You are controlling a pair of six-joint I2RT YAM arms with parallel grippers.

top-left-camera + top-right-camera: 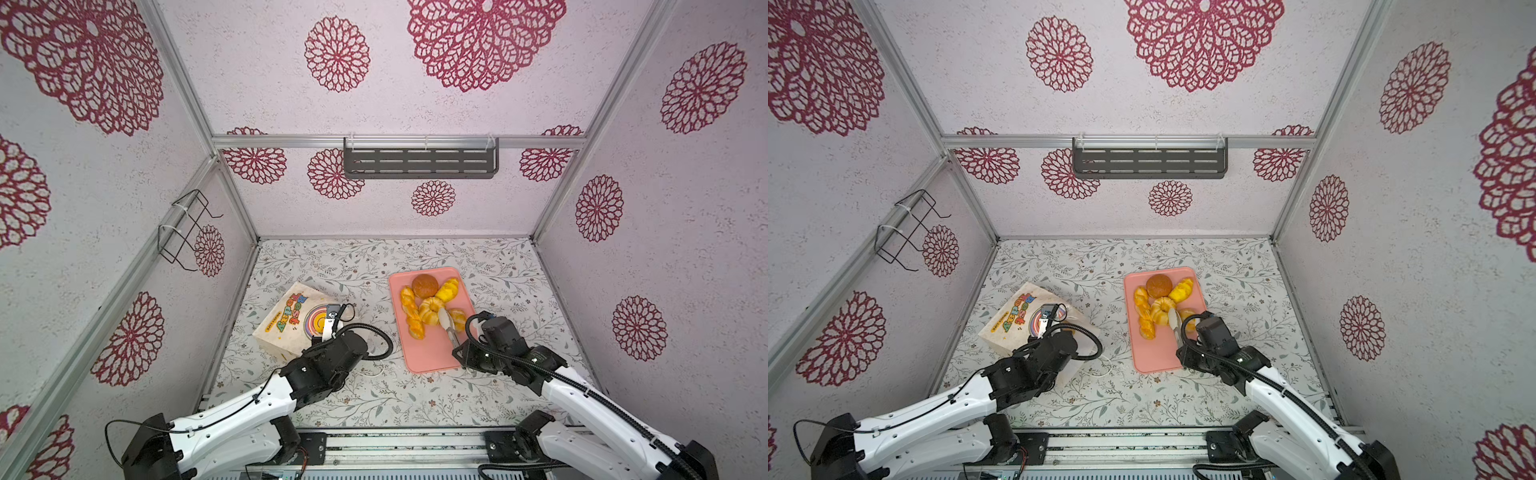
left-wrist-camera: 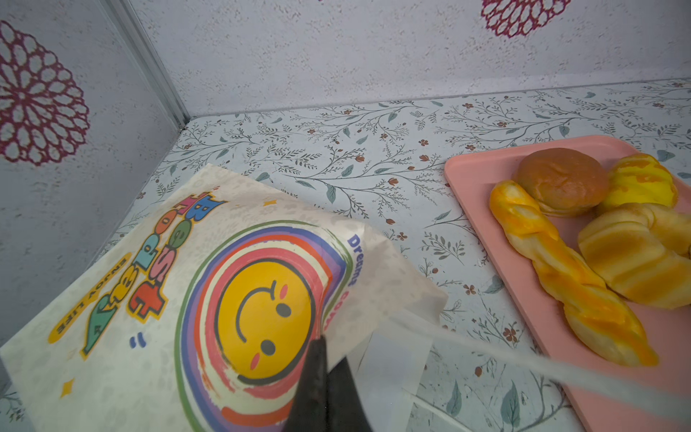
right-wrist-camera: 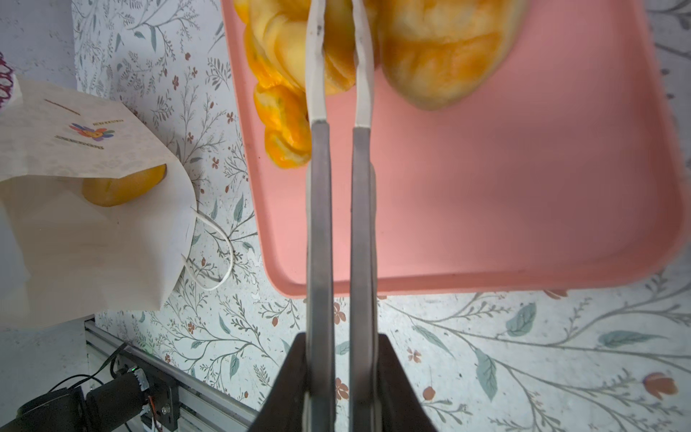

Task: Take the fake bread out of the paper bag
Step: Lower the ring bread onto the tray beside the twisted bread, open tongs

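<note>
- While the right gripper (image 3: 341, 348) worked at the near right, its jaws stood narrow, clamped on the grey handles of a pair of tongs (image 3: 319, 209). The two tong arms ran almost parallel with a slim gap between them.
- At the near left, the left gripper (image 2: 329, 351) was pinched tight on the rim of the paper bag (image 2: 112, 336). The bag lay on its side on the flowered table (image 1: 332, 266), printed face up.
- Inside the bag's mouth one yellow-orange piece of fake bread (image 3: 123, 187) showed, and a white cord handle (image 3: 220, 243) trailed on the table beside it.
- Right of the bag, apart from it, lay the pink tray (image 1: 428, 357), its near half bare.
- The tongs' white tips reached mid-tray between a ring cake (image 1: 426, 316) and a bun (image 1: 459, 318). Whether they pinched anything could not be told.
- A braided stick (image 1: 411, 311) lay along the tray's left side.
- A brown round bun (image 1: 424, 285) and a yellow roll (image 1: 449, 289) sat at the tray's far end.
- A slotted shelf (image 1: 419, 162) hung on the far wall.
</note>
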